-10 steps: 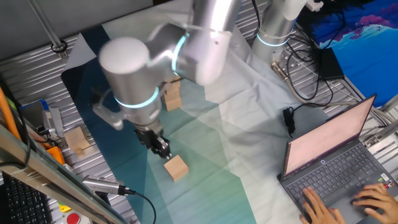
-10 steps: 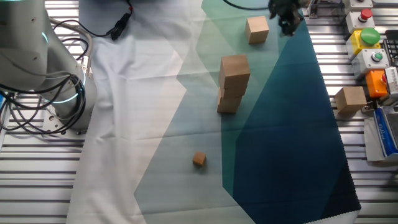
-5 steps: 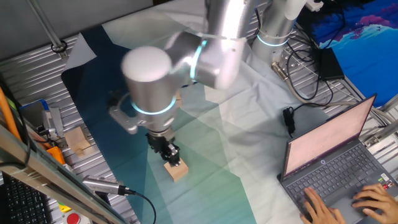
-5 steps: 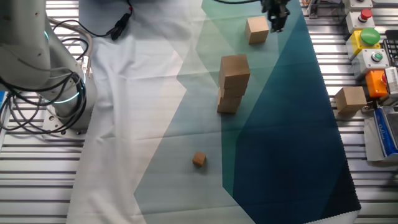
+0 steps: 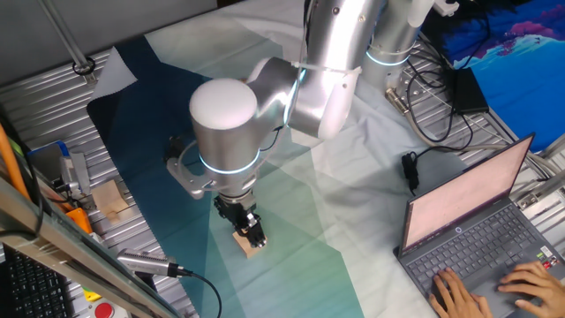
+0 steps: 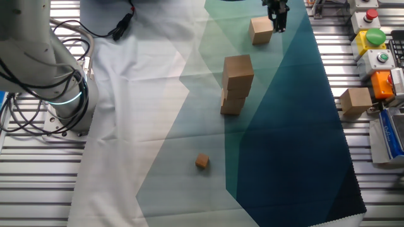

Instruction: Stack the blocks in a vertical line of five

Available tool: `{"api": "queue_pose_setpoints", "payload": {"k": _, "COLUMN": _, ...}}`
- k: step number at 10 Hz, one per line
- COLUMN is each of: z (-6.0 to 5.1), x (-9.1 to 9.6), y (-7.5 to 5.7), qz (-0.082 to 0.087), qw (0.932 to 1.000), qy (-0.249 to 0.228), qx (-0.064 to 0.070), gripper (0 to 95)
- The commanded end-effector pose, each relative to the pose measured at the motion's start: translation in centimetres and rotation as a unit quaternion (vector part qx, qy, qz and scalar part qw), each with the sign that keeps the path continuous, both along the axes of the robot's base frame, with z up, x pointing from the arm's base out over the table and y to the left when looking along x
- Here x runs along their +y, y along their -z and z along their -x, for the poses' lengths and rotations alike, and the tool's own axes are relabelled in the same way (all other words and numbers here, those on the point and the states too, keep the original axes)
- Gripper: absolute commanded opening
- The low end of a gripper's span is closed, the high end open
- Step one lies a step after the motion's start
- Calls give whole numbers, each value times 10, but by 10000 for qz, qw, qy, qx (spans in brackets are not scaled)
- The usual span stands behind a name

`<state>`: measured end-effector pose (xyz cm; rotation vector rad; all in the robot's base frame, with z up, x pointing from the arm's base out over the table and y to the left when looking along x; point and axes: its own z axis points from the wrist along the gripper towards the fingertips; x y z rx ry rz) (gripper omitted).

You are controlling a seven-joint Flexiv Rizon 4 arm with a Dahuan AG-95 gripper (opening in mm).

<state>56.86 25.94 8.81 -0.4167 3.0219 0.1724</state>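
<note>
A stack of plain tan blocks [image 6: 237,82] stands mid-cloth in the other fixed view; the arm hides it in the one fixed view. A single block [image 6: 261,30] lies on the cloth beyond it, and also shows as the block [image 5: 250,245]. My gripper [image 5: 248,226] hangs low right over this block, its dark fingers apart above it. The other fixed view shows the gripper [image 6: 278,15] at the block's right edge. One more block [image 6: 355,101] rests on the metal rails off the cloth, seen as the block [image 5: 110,199] at the left.
A much smaller wooden cube [image 6: 201,161] lies on the pale cloth. Button boxes [image 6: 372,39] line the rail side. An open laptop [image 5: 477,221] with a person's hands on it is at the right. Cables [image 5: 424,97] run by the arm's base.
The gripper has moved sideways from beside the single block to over it. The blocks have not moved.
</note>
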Motion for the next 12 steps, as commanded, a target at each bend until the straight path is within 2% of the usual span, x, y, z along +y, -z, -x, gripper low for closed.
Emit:
{"api": "queue_pose_setpoints", "payload": {"k": 1, "z": 0, "x": -1, "y": 6, "qz": 11, "qw": 10000, "qy": -37, "qx": -8, "gripper": 950}}
{"api": "queue_pose_setpoints", "payload": {"k": 3, "z": 1, "x": 0, "y": 16, "qz": -3, "qw": 9999, "qy": 116, "qx": 18, "gripper": 950}}
{"api": "queue_pose_setpoints", "payload": {"k": 8, "z": 2, "x": 6, "y": 24, "qz": -10, "qw": 9993, "qy": 381, "qx": 53, "gripper": 950}}
{"api": "queue_pose_setpoints", "payload": {"k": 9, "z": 3, "x": 7, "y": 27, "qz": 8, "qw": 9992, "qy": 405, "qx": 54, "gripper": 760}}
{"api": "queue_pose_setpoints", "payload": {"k": 12, "z": 3, "x": 8, "y": 33, "qz": 9, "qw": 9988, "qy": 491, "qx": 63, "gripper": 760}}
